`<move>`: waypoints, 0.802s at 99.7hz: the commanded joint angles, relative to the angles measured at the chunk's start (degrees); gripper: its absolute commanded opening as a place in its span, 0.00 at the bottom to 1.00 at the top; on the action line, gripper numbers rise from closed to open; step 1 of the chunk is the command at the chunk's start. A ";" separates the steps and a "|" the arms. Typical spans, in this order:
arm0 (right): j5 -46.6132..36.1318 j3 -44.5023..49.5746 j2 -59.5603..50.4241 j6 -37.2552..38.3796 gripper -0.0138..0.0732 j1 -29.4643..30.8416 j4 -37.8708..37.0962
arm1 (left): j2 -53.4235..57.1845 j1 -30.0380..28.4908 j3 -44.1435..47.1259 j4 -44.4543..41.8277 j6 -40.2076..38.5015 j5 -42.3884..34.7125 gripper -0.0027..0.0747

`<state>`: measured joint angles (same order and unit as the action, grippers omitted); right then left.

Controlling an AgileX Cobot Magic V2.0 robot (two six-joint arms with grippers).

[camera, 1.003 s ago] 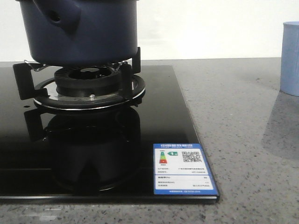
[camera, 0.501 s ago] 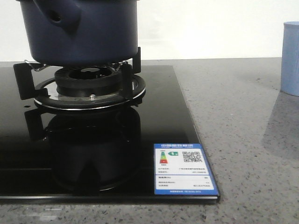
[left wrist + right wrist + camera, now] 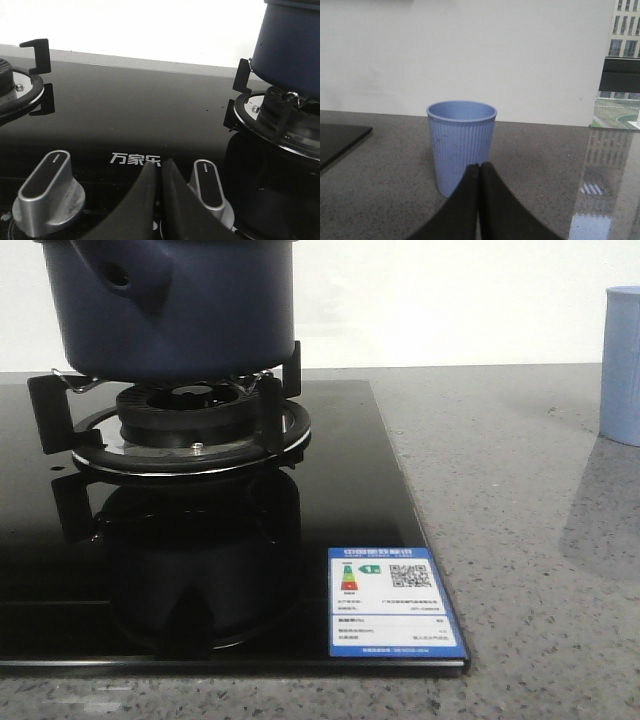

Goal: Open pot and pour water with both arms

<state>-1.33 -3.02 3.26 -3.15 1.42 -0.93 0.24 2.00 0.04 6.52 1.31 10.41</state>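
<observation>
The dark navy-blue pot [image 3: 175, 305] stands on the gas burner's black supports at the top left of the front view; its top is cut off by the frame, so no lid shows. Its stubby handle mount with a hole [image 3: 120, 278] faces the camera. The pot also shows in the left wrist view [image 3: 290, 50]. My left gripper [image 3: 158, 164] is shut and empty, low over the stove's front between two knobs. My right gripper [image 3: 479, 167] is shut and empty, just in front of the light blue ribbed cup [image 3: 461, 145]. Neither gripper shows in the front view.
The black glass stove top [image 3: 340, 480] carries a blue energy label [image 3: 392, 603]. Two silver knobs [image 3: 47, 192] [image 3: 209, 189] flank my left gripper. A second burner [image 3: 20, 85] lies further along the stove. The cup [image 3: 622, 365] stands on the grey stone counter [image 3: 510, 540].
</observation>
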 commanded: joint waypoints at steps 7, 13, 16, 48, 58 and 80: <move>-3.53 4.96 -4.89 1.61 0.07 -0.10 0.46 | 1.50 -0.13 1.96 0.28 -0.59 -4.18 0.01; 0.59 5.19 -4.89 3.99 0.07 -0.10 0.35 | 1.50 -0.13 1.96 0.28 -0.59 -4.18 0.01; 1.33 5.19 -4.89 4.32 0.07 -0.10 0.35 | 1.50 -0.13 1.96 0.28 -0.59 -4.18 0.01; 4.96 5.09 -4.89 4.41 0.07 -0.10 -0.48 | 1.50 -0.13 1.96 0.28 -0.59 -4.18 0.01; 4.96 5.10 -4.89 4.41 0.07 -0.10 -0.48 | 1.50 -0.13 1.96 0.28 -0.59 -4.18 0.01; 5.05 5.10 -4.89 4.41 0.07 -0.10 -0.48 | 1.50 -0.13 1.96 0.28 -0.59 -4.18 0.01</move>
<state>7.44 0.56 -0.62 1.13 1.42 -0.81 0.24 2.00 0.04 6.52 1.31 10.54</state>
